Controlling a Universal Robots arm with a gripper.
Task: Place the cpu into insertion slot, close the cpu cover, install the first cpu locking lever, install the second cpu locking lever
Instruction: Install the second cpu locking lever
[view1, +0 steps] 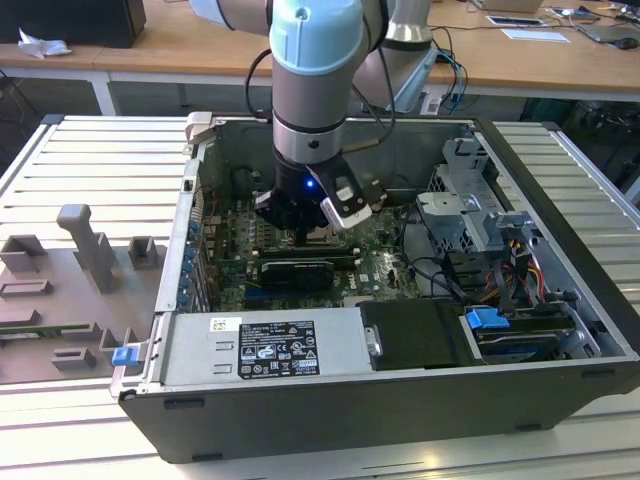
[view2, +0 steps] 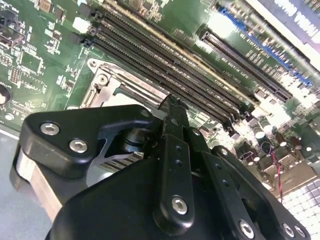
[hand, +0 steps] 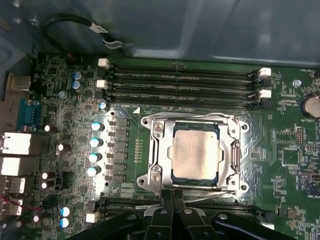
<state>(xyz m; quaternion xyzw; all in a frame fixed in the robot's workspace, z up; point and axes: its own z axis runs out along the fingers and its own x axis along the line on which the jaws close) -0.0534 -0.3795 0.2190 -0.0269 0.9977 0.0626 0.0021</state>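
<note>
In the first wrist view the cpu (hand: 195, 152) lies flat in the insertion slot (hand: 154, 127), pale metal face up. The cpu cover (hand: 164, 150) is down around it as a silvery frame. A thin wire locking lever (hand: 215, 194) runs along the socket edge nearest my gripper (hand: 173, 194). My black fingers (hand: 167, 200) are shut together, tips at that edge by the lever; whether they pinch it I cannot tell. In the second wrist view my gripper (view2: 172, 105) stands just beside the socket corner (view2: 102, 82). In the exterior view my gripper (view1: 303, 235) is low inside the open computer case (view1: 330, 420).
Long black memory slots (hand: 180, 82) run along the socket's far side, and also appear in the second wrist view (view2: 165, 65). Blue-topped capacitors (hand: 94, 142) stand beside the socket. A power supply (view1: 270, 345), a drive cage (view1: 480, 215) and cables crowd the case. A grey fixture (view1: 85, 250) sits at the exterior view's left.
</note>
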